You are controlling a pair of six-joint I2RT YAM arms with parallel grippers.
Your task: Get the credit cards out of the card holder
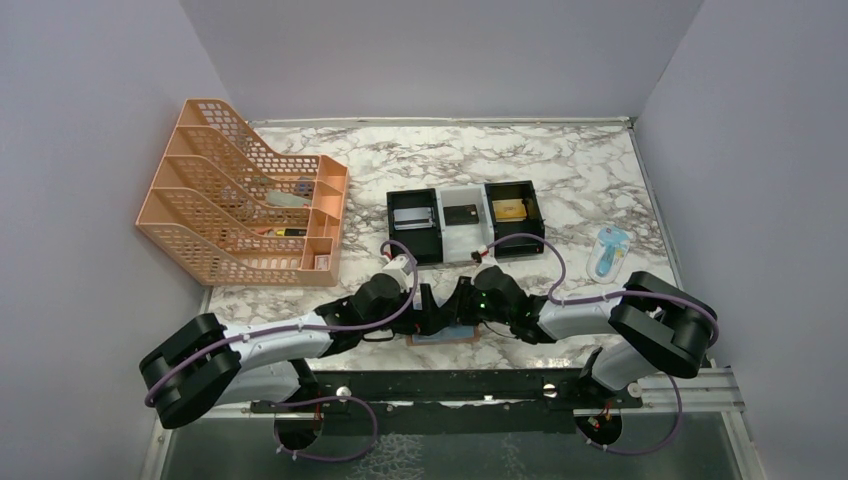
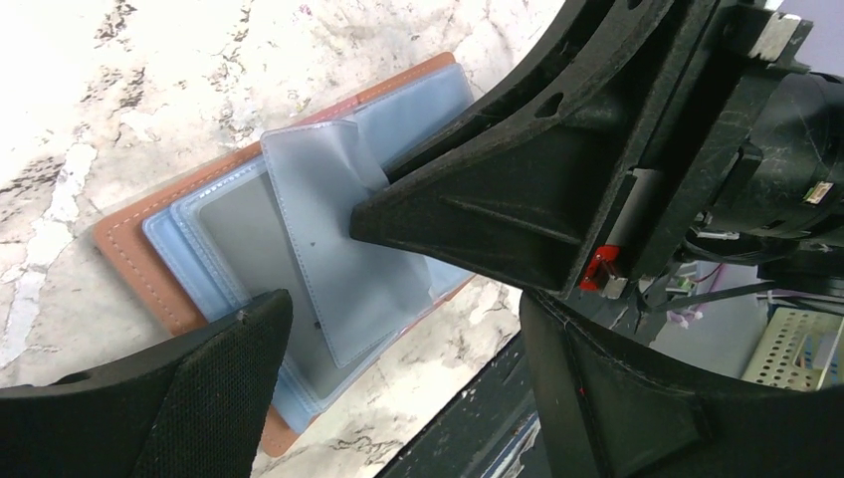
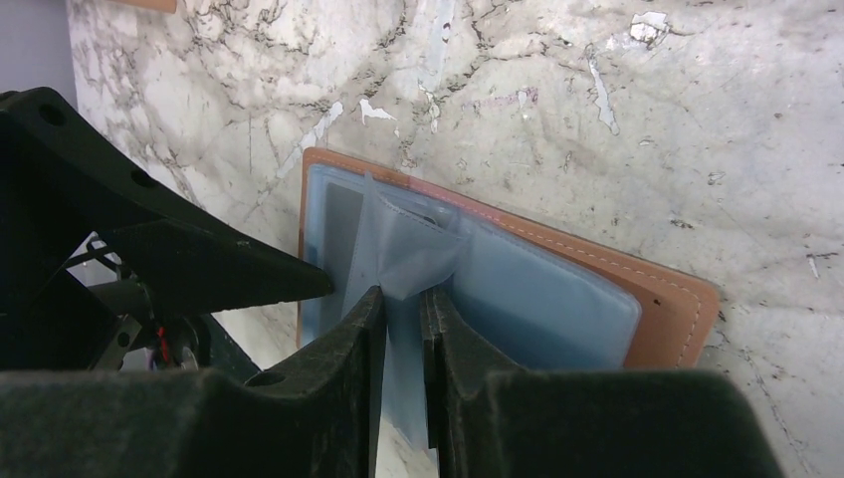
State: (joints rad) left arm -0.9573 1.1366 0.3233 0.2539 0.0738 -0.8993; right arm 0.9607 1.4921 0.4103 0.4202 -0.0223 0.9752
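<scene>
Top view: the two arm bases sit nearest, bolted to a black rail (image 1: pixel 450 385) along the table's near edge. Just past it, the left gripper (image 1: pixel 430 312) and right gripper (image 1: pixel 462 308) meet over the card holder (image 1: pixel 440 338), which lies open right at that edge. The marble table (image 1: pixel 560 160) is walled on the left, back and right, and bare marble shows behind and right of the three-compartment tray (image 1: pixel 465 250). Its left bay holds a greyish-silver card (image 1: pixel 410 218), the middle a black card (image 1: pixel 461 214), the right a yellowish one (image 1: pixel 509 209). An orange file rack (image 1: pixel 245 195) at far left holds small items I cannot make out. A blue packet (image 1: pixel 608 250) lies near the right wall.

Left wrist: the left gripper (image 2: pixel 403 334) is spread wide, gripping nothing, straddling the card holder (image 2: pixel 129 259). The right gripper's finger touches a clear sleeve (image 2: pixel 328 249) fanned up from the light-blue lining. The table edge passes close by the holder's lower corner. A label (image 2: pixel 821 194) on the arm housing is too small to read.

Right wrist: the right gripper (image 3: pixel 403 309) is pinched on the clear sleeve (image 3: pixel 408 259), lifting it from the tan cover (image 3: pixel 677 309). A grey panel (image 3: pixel 343 219) shows through a pocket; whether it is a card, I cannot tell.
</scene>
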